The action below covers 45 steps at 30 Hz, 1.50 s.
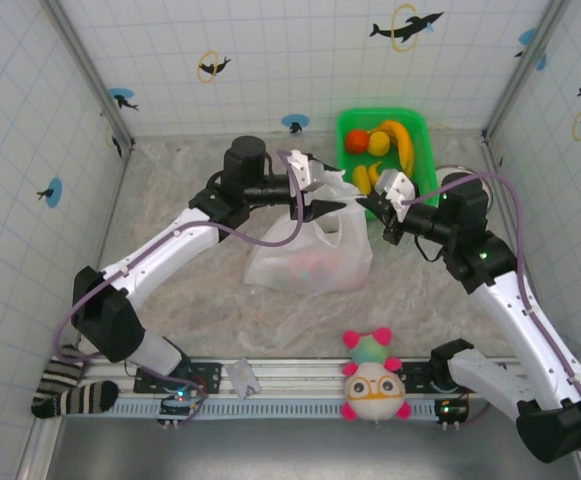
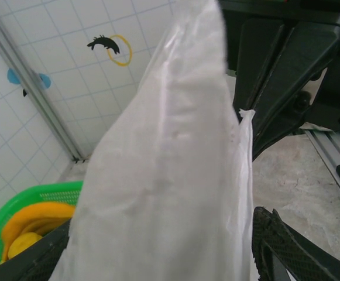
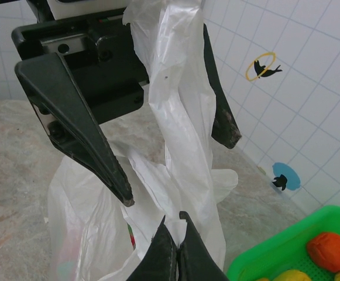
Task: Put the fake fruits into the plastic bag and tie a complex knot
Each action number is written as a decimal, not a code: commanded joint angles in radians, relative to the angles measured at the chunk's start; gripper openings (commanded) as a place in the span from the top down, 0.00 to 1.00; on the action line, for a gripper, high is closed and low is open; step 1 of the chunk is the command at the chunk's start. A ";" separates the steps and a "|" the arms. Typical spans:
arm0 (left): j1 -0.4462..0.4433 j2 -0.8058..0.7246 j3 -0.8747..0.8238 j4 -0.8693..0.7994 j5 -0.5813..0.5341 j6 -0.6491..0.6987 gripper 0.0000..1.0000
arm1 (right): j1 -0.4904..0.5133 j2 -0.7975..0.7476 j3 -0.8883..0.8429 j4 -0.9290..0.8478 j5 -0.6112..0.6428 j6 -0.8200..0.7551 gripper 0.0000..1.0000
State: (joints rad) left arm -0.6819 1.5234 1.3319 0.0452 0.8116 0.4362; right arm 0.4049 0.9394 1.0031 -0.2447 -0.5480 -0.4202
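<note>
The bag (image 1: 310,255) sits mid-frame on the bench (image 1: 410,290), and some fruits (image 1: 380,143) lie in the basket (image 1: 380,113) at upper right. To tie well, the strap (image 3: 175,117) should be kept taut and gripped low. The right pincer (image 3: 177,225) is pinched tight on it. The left pincer (image 3: 178,170) gapes wide, with the strap between its fingers.

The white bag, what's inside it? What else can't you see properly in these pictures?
Top view: the fruits in the plastic bag are only faint pinkish smudges through the plastic; which ones and how many, I cannot tell.
Left wrist view: the bag hangs before the lens and hides most of the green basket, which the left edge also cuts off.
Right wrist view: the bottom corner cuts off the basket.
</note>
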 commanded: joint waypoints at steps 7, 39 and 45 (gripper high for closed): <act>0.001 0.034 0.040 0.057 0.065 -0.011 0.45 | -0.001 -0.008 0.017 0.015 0.000 0.008 1.00; 0.001 -0.029 -0.005 0.008 0.082 0.043 1.00 | -0.053 0.074 0.110 0.029 -0.107 0.044 0.11; 0.001 -0.040 -0.006 -0.023 0.098 0.068 1.00 | -0.042 0.150 0.138 0.045 -0.219 0.055 0.29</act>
State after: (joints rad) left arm -0.6838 1.5200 1.3361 0.0414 0.8734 0.4683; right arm 0.3534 1.0687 1.0927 -0.2329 -0.6895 -0.3725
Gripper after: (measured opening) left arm 0.055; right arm 0.726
